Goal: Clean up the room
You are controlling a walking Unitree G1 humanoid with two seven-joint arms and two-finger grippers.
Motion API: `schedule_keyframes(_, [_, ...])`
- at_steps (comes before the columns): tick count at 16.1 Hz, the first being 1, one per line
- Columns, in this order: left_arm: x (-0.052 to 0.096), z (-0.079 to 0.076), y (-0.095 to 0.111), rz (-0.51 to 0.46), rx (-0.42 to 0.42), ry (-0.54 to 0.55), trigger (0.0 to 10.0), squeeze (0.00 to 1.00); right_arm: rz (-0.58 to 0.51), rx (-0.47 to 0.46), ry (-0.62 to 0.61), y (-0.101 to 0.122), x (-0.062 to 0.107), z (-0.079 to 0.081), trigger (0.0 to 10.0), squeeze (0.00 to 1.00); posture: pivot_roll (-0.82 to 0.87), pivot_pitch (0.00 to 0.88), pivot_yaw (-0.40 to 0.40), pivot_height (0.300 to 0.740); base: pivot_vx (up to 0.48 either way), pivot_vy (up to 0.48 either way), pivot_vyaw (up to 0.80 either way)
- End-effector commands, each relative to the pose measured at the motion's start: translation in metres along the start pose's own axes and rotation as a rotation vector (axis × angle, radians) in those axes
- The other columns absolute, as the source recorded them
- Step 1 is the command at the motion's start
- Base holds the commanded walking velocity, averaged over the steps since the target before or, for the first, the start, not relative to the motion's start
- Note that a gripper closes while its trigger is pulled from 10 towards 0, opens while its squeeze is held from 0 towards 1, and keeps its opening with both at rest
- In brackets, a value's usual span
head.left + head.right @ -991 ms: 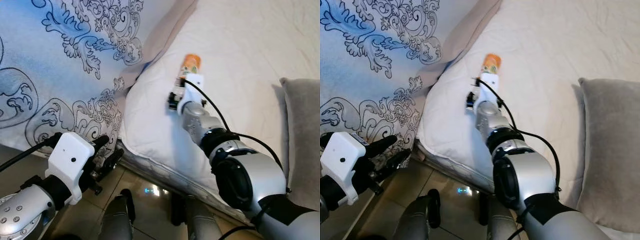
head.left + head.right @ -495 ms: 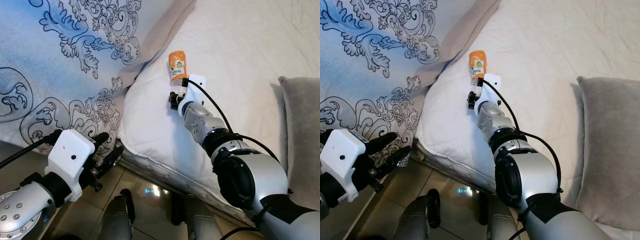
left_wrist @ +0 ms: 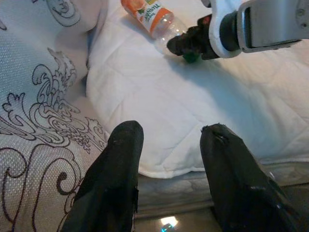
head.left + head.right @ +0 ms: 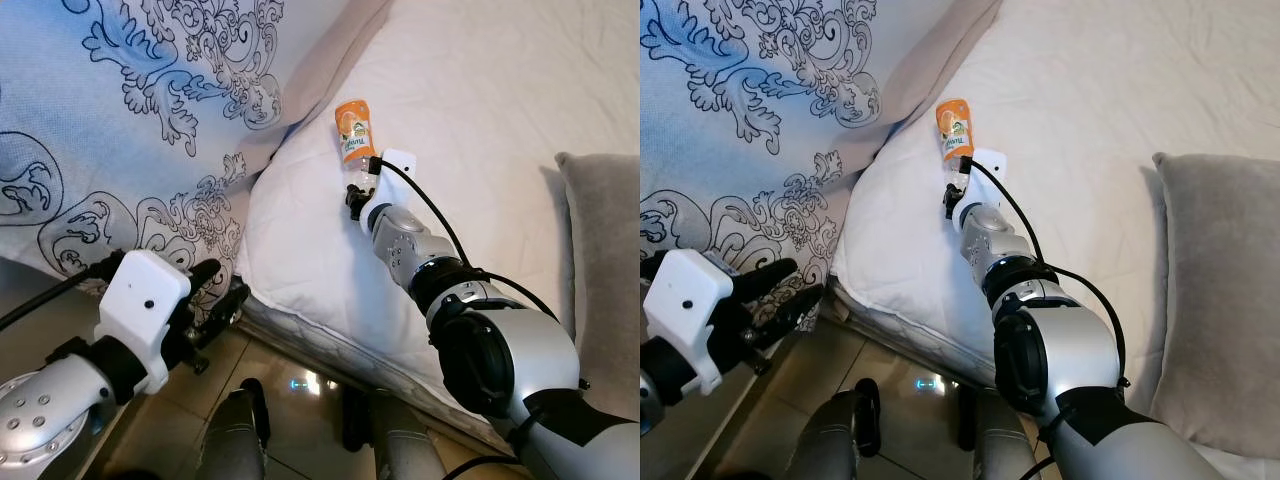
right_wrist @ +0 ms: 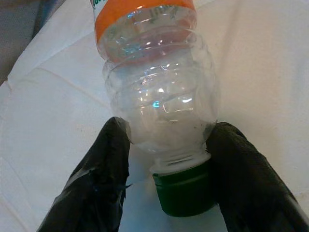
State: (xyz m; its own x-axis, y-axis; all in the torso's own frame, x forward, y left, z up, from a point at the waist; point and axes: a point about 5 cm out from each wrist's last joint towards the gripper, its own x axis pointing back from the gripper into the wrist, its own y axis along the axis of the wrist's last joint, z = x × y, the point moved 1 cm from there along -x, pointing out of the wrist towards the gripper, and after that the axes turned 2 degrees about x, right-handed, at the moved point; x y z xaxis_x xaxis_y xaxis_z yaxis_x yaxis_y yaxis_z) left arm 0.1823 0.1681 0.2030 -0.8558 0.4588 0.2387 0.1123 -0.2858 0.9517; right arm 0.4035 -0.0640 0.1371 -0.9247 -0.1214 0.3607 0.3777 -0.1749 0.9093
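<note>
Partly hidden: bottle (image 4: 354, 133) neck between right tool (image 5: 166, 159) fingers (image 5: 104, 164).

Silver jointed arms, black cables, white wrist housings, black fingers (image 3: 118, 179)

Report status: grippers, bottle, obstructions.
Right gripper shut on bottle at its neck, above the white bed. Left gripper open, raised by the mattress edge. Nothing blocking the bottle.

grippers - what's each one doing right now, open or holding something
Left gripper: open, holding nothing, raised beside the bed edge.
Right gripper: shut on the plastic bottle near its green cap, over the white mattress.
</note>
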Motion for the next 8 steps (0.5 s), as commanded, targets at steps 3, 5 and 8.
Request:
schedule_keyframes(3, [-0.009,-0.004,-0.008,0.007,0.029,0.003,10.0,0.00,0.023,-0.047,-0.017,-0.013,0.000,-0.015,0.0,0.00,0.22,0.303,-0.043,0.740,0.000,0.000,0.00])
schedule_keyframes(5, [-0.021,-0.006,-0.010,-0.026,0.080,0.006,10.0,0.00,-0.016,-0.114,-0.024,-0.009,0.000,-0.027,0.0,0.00,0.16,0.254,-0.030,0.740,0.000,0.000,0.00])
schedule_keyframes(8, [-0.041,-0.003,-0.020,-0.034,0.122,0.080,10.0,0.00,-0.106,-0.133,-0.033,-0.004,0.003,-0.055,0.0,0.00,0.07,0.166,-0.006,0.740,0.000,0.000,0.00])
